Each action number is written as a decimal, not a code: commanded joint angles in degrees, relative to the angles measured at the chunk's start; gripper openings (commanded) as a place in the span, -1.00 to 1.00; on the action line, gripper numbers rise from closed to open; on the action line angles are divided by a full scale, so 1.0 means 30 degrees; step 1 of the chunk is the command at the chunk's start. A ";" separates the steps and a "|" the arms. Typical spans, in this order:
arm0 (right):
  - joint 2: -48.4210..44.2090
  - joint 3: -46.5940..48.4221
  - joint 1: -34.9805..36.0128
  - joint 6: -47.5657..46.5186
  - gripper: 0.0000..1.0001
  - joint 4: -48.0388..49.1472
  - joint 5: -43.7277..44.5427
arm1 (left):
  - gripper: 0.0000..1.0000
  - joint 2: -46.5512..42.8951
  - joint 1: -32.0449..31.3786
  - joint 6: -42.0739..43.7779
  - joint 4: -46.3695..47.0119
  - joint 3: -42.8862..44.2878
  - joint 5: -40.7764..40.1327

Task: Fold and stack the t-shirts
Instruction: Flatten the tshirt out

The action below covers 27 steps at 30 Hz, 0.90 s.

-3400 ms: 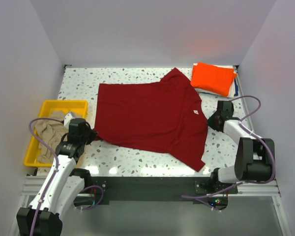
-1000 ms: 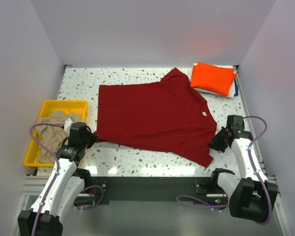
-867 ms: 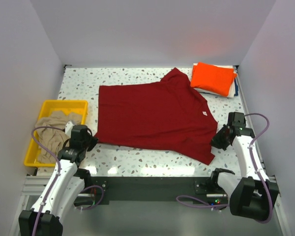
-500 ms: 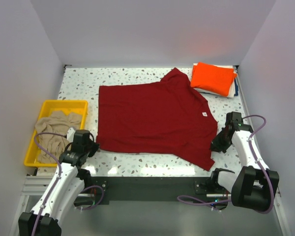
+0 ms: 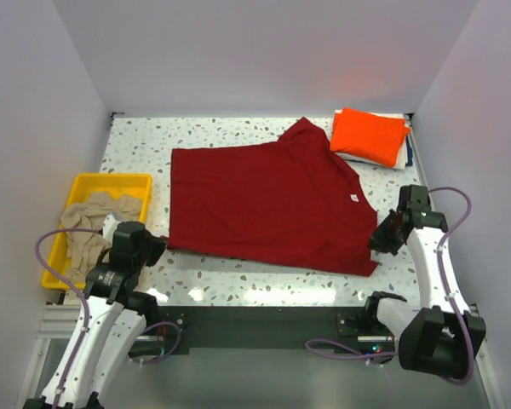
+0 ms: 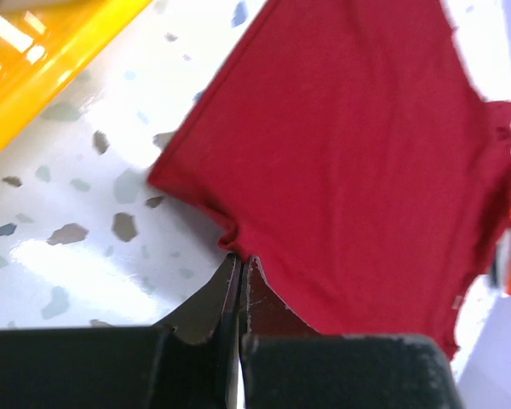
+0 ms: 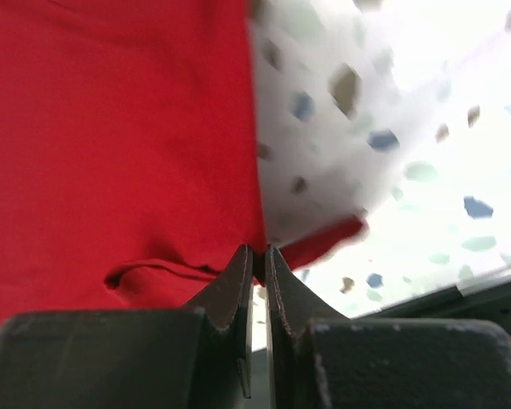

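The red tee [image 5: 264, 200] lay flat just right of the tray [image 5: 111, 178], long axis running away from it. The left gripper [image 6: 238, 260] pinched its front corner nearest the tray, the right gripper [image 7: 257, 256] the front corner farthest off, both clamped.

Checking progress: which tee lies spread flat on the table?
The dark red t-shirt; the orange t-shirt sits folded far right, the beige t-shirt lies crumpled in the yellow tray.
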 commanded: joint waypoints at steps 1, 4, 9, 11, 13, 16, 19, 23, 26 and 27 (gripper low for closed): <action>-0.1500 0.3238 -0.0008 -0.0769 -1.00 0.0184 -0.0197 | -1.00 0.0603 -0.0097 0.0762 -0.0618 0.3319 -0.1487; -0.1473 0.5962 -0.0008 -0.0973 -1.00 0.0243 -0.0812 | -1.00 0.2067 -0.0068 0.1583 -0.0678 0.6014 -0.2102; -0.0392 1.0824 -0.0008 -0.0914 -1.00 0.0569 -0.1928 | -1.00 0.4177 -0.0068 0.2725 -0.0150 1.1073 -0.2659; -0.0126 1.3568 -0.0008 -0.1264 -1.00 -0.0046 -0.1489 | -1.00 0.4937 -0.0097 0.3019 -0.0295 1.2809 -0.2835; 0.0167 1.5481 -0.0037 -0.1529 -1.00 -0.1013 -0.0962 | -1.00 0.5233 -0.0097 0.3429 -0.0560 1.5300 -0.3303; 0.0606 1.8823 -0.0008 -0.1823 -1.00 -0.1747 -0.0930 | -1.00 0.5527 -0.0068 0.3986 -0.0122 1.7822 -0.3656; 0.1133 2.0878 -0.0008 -0.1473 -1.00 -0.0845 -0.2066 | -1.00 0.6111 -0.0068 0.4367 0.0756 1.9669 -0.3744; 0.2797 2.2226 -0.0008 -0.0333 -1.00 0.0943 -0.3736 | -1.00 0.8156 -0.0068 0.5070 0.1869 2.1311 -0.4007; 0.4204 2.1939 -0.0008 0.0603 -1.00 0.3224 -0.4561 | -1.00 0.9680 -0.0068 0.5773 0.3391 2.1958 -0.4475; 0.4588 2.1849 -0.0008 0.0840 -1.00 0.4682 -0.5086 | -1.00 1.0094 -0.0097 0.6151 0.4468 2.1958 -0.4709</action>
